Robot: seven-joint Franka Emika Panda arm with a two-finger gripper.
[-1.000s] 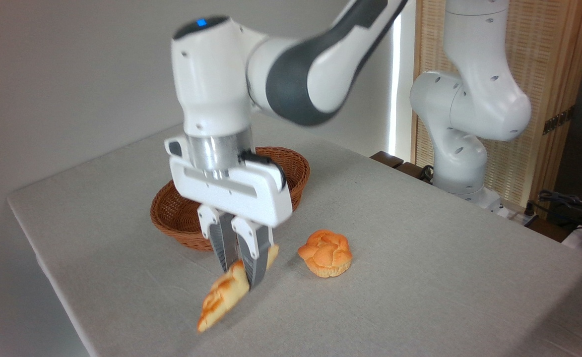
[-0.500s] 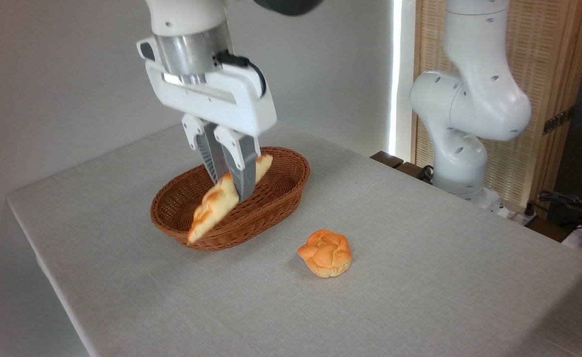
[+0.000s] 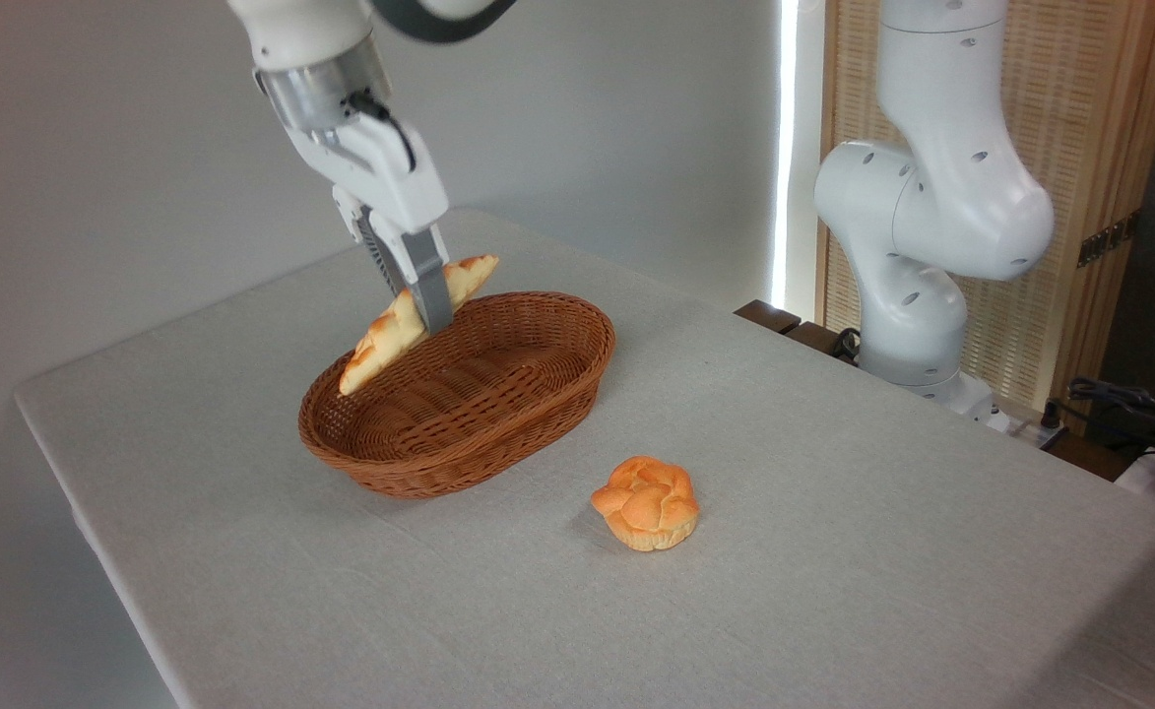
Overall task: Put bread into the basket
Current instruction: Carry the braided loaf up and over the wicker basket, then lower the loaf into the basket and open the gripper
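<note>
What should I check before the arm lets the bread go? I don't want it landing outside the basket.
1. Fingers closed on the bread: ok.
2. Bread above the basket, not resting in it: ok.
3. Bread centred over the basket: not ok, it hangs near the far rim, its low end at the rim.
4. Basket interior free: ok.
5. Round bun apart from the basket: ok.
6. Height above the basket floor: cannot tell.
</note>
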